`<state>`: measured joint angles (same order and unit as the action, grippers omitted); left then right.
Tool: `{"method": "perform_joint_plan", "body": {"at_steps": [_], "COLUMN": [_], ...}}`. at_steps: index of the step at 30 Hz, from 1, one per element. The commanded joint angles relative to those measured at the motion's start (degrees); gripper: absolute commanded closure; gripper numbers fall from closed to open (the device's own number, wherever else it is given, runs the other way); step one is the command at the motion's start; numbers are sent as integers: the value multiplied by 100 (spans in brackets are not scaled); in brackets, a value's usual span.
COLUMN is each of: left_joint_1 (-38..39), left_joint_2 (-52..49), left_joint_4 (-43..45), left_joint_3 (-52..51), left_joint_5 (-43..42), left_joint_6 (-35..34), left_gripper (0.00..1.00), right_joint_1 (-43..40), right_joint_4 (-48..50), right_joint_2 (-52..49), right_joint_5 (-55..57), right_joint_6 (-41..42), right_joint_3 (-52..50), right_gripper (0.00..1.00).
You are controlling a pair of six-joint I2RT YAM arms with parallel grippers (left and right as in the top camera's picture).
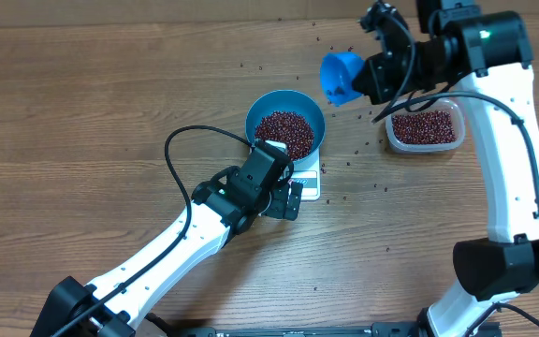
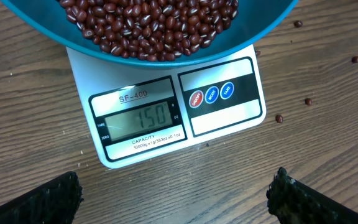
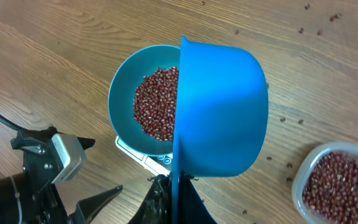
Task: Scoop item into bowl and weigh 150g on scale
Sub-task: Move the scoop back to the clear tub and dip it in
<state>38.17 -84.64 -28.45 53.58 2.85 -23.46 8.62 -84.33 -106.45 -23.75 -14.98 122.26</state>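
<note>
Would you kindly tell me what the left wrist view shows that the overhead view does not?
Only the left wrist view shows the display of the scale, reading 150, and its three round buttons. Only the overhead view shows the right hand holding the blue scoop above the table, and the clear tub of beans beside it. Both show the blue bowl of beans sitting on the scale, with stray beans on the wooden table.

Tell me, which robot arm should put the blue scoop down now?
Probably the right. The right gripper is shut on the blue scoop, held up near the tub. The left gripper hangs open and empty in front of the scale, which reads 150.
</note>
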Motion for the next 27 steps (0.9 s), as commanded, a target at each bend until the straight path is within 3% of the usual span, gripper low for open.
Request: {"method": "perform_joint_plan", "body": {"at_steps": [1, 8, 16, 26, 27], "left_joint_1": [7, 7, 7, 7, 7], "left_joint_2": [0, 0, 0, 0, 0], "left_joint_4": [17, 17, 17, 17, 17], "left_joint_3": [-28, -28, -28, -28, -28], "left_joint_5": [31, 31, 31, 31, 31], "left_joint_6": [55, 55, 52, 55, 52], "left_gripper": [0, 1, 0, 1, 0], "right_joint_1": [-258, -796, -1447, -1545, -1545], "right_joint_4": [-48, -247, -280, 549, 750], "right_joint_2": [90, 90, 90, 90, 90], "right_joint_5": [-203, 352, 1882, 2798, 2817], "right_joint_6": [20, 72, 1043, 1351, 1351], "right_joint_3": [70, 70, -94, -1663, -1862], "right_gripper": [96, 96, 96, 96, 89]}}
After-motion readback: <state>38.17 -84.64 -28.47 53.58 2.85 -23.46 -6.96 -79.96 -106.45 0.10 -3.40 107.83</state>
